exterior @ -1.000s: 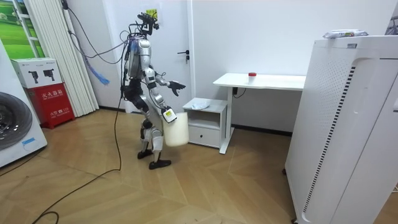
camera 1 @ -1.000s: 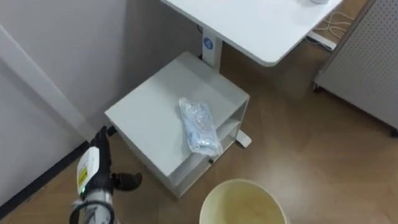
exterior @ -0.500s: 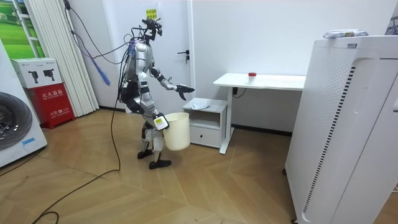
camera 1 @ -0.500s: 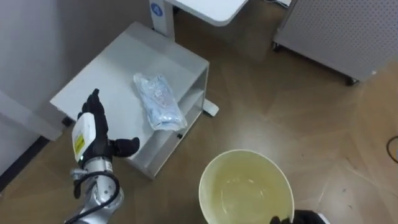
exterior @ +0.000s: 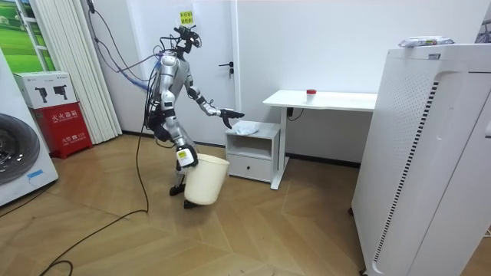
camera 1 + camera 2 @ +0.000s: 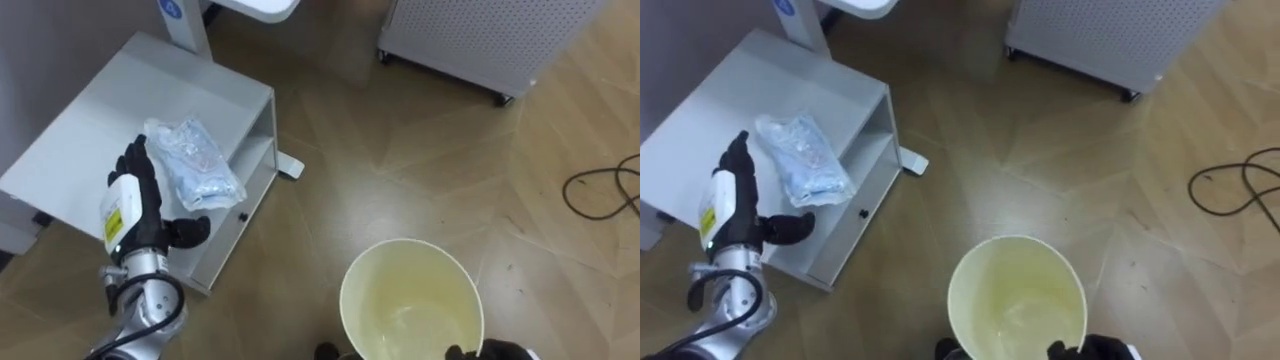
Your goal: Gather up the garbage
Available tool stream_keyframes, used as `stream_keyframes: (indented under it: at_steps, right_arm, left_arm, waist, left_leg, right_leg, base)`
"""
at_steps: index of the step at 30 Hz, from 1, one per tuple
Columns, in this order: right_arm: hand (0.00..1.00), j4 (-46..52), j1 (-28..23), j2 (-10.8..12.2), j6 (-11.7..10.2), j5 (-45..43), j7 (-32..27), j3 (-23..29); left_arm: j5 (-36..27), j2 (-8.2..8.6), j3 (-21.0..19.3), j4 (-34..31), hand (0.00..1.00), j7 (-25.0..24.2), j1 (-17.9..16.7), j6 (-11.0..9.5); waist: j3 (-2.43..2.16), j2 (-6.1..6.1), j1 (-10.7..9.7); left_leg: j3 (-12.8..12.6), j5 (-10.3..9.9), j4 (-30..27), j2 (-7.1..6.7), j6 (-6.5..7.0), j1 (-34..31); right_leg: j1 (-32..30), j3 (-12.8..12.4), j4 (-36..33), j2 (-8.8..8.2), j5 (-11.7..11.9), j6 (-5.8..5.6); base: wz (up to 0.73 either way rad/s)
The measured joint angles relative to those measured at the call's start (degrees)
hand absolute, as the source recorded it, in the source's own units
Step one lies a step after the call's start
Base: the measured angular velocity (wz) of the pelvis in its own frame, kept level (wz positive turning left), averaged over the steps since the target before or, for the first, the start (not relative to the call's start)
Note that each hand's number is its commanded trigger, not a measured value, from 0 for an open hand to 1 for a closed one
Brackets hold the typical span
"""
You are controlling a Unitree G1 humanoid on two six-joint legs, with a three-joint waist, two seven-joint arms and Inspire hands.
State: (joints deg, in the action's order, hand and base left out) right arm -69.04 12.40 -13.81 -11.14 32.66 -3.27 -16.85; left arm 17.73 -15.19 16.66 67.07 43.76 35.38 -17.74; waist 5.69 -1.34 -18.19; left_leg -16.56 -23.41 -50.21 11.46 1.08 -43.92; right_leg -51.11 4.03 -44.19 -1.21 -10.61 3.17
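Two hands: L hand (image 6: 138, 212) open, plastic bag (image 6: 195, 165) just right of it on bench (image 6: 80, 140); R hand (image 6: 490, 351) grips bin (image 6: 400, 290) rim.

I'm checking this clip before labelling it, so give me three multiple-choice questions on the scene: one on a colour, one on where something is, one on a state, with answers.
1. What colour is the bucket? A red; B black; C pale yellow.
2. Where does the crumpled plastic bag lie? A in the bucket; B on top of the low white cabinet; C on the cabinet's lower shelf.
3. How is the left hand? A open, fingers straight; B shut on the bag; C shut on the bucket's rim.

Answers:
1. C: the bucket's wall is pale yellow inside.
2. B: the bag rests on the cabinet's flat top.
3. A: the left hand hovers by the bag with straight fingers, while the right hand grips the bucket's rim.
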Motion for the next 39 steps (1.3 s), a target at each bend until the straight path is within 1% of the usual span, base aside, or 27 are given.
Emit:
stream_keyframes:
  at_steps: [1, 5, 6, 8, 10, 13, 17, 19, 26, 29, 33, 36, 37, 39]
  right_arm:
    - [1.0, 0.12, -0.61, -0.01, 0.05, 0.54, -0.45, -0.14]
    - [1.0, 0.21, -1.32, -0.18, 0.46, 0.53, -1.17, -0.15]
    - [1.0, 0.11, -1.32, -0.21, 1.0, 0.53, -1.18, -0.15]
    - [1.0, 0.09, -1.32, -0.58, 1.27, 0.53, -1.18, -0.4]
    - [1.0, -0.03, -1.34, -0.81, 1.4, 0.51, -1.19, -0.54]
    - [1.0, 0.17, -1.33, -0.83, 2.32, 0.49, -1.17, -0.68]
    - [1.0, -0.35, -1.34, -0.85, 2.44, 0.52, -1.12, -0.76]
    - [1.0, -0.32, -1.36, -0.9, 2.42, 0.65, -1.11, -0.76]
    - [1.0, -0.16, -1.44, -0.96, 2.49, 0.64, -0.81, -1.02]
    - [1.0, 0.25, -1.56, -0.99, 2.49, 0.64, -0.81, -1.02]
    - [1.0, 0.56, -1.82, -0.99, 2.61, 0.7, -0.83, -0.99]
    - [1.0, 1.37, -2.5, -1.2, 3.3, 1.09, -0.96, -0.99]
    - [1.0, 1.88, -2.71, -1.28, 3.69, 1.24, -1.0, -0.98]
    - [1.0, 2.47, -3.05, -1.39, 4.23, 1.25, -1.1, -0.95]
  left_arm:
    - [0.57, 0.0, 0.59, -0.02, 0.0, 0.48, 0.07, 0.0]
    - [2.13, -0.06, 1.77, -0.02, 0.0, 0.69, 0.77, 0.14]
    - [3.55, -0.25, 2.01, 0.04, 0.0, 0.69, 1.04, 0.21]
    - [5.28, -0.72, 3.25, 0.47, 0.0, 0.69, 1.36, 0.41]
    - [6.86, -1.44, 5.0, 0.73, 0.0, 0.68, 1.53, 1.29]
    - [8.19, -1.46, 5.17, 2.13, 0.0, 0.54, 1.54, 2.26]
    - [10.53, -1.47, 5.27, 3.32, 0.0, -0.83, 1.54, 2.94]
    - [11.68, -1.47, 5.53, 3.42, 0.0, -1.76, 1.54, 3.62]
    - [16.98, -1.5, 5.53, 3.49, 0.0, -2.25, 1.6, 5.2]
    - [19.1, -1.5, 5.56, 4.49, 0.0, -2.37, 2.46, 5.73]
    - [20.73, -1.74, 5.55, 4.99, 0.0, -2.85, 3.34, 7.13]
    - [20.84, -2.03, 5.53, 5.12, 0.0, -2.78, 3.72, 8.37]
    - [21.54, -2.21, 5.48, 5.35, 0.0, -2.74, 3.78, 9.15]
    - [23.13, -2.58, 5.48, 5.97, 0.0, -2.71, 3.88, 10.02]
  waist:
    - [0.0, 0.0, -0.05]
    - [-0.05, 0.03, -0.35]
    - [-0.05, 0.04, -0.32]
    - [-0.05, 0.04, -0.41]
    - [-0.05, 0.03, -0.54]
    - [-0.05, 0.03, -0.58]
    - [-0.05, 0.04, -0.6]
    - [-0.06, 0.06, -0.66]
    - [-0.07, 0.08, -0.73]
    - [-0.07, 0.07, -0.81]
    - [-0.05, 0.04, -0.73]
    - [-0.05, 0.0, -0.54]
    - [-0.04, -0.04, -0.54]
    - [-0.04, -0.06, -0.44]
  left_leg:
    - [0.03, -0.11, -0.33, 0.25, -0.07, -0.51]
    - [-0.05, -0.21, -1.1, 0.49, -0.14, -2.42]
    - [-0.25, -0.36, -1.62, 0.93, -0.13, -2.92]
    - [-0.34, -0.5, -2.0, 1.02, -0.24, -3.33]
    - [-0.34, -0.6, -2.42, 1.24, -0.3, -3.73]
    - [-0.38, -0.8, -3.05, 1.94, -0.38, -3.83]
    - [-0.39, -0.79, -3.11, 1.9, -0.4, -3.83]
    - [-0.39, -0.78, -3.3, 1.8, -0.39, -4.32]
    - [-0.37, -0.77, -3.69, 1.76, -0.42, -5.76]
    - [-0.18, -0.77, -3.73, 1.74, -0.43, -5.94]
    - [0.88, -0.83, -4.47, 1.83, -0.5, -6.82]
    - [1.47, -0.9, -5.37, 1.82, -0.39, -7.84]
    - [1.55, -0.97, -5.74, 1.79, -0.29, -8.3]
    - [1.67, -1.0, -6.19, 1.79, -0.23, -8.8]
  right_leg:
    - [-0.47, -0.05, -0.09, 0.27, 0.02, 0.05]
    - [-2.48, -0.24, -0.74, 0.41, 0.13, 0.26]
    - [-2.97, -0.48, -0.95, 0.67, 0.17, 0.34]
    - [-3.51, -0.7, -1.38, 0.79, 0.16, 0.36]
    - [-3.96, -0.67, -1.62, 0.93, 0.17, 0.51]
    - [-3.96, -0.57, -1.64, 1.39, 0.34, 0.78]
    - [-4.01, -0.6, -1.87, 1.35, 0.35, 0.85]
    - [-4.5, -0.58, -2.18, 1.15, 0.31, 0.91]
    - [-6.13, -0.64, -2.76, 1.1, 0.25, 1.03]
    - [-6.15, -0.47, -2.77, 1.05, 0.21, 1.07]
    - [-6.19, 0.46, -2.79, 1.01, 0.18, 1.11]
    - [-6.82, 0.9, -3.38, 0.77, 0.1, 1.17]
    - [-7.22, 1.0, -3.82, 0.6, -0.01, 1.19]
    - [-7.66, 1.09, -4.28, 0.48, -0.04, 1.23]
  base:
    - [-0.08]
    - [-0.06]
    - [-0.06]
    - [-0.07]
    - [-0.05]
    - [-0.07]
    - [0.0]
    - [0.0]
    - [0.0]
    - [0.02]
    - [0.06]
    - [0.07]
    - [0.04]
    - [0.04]
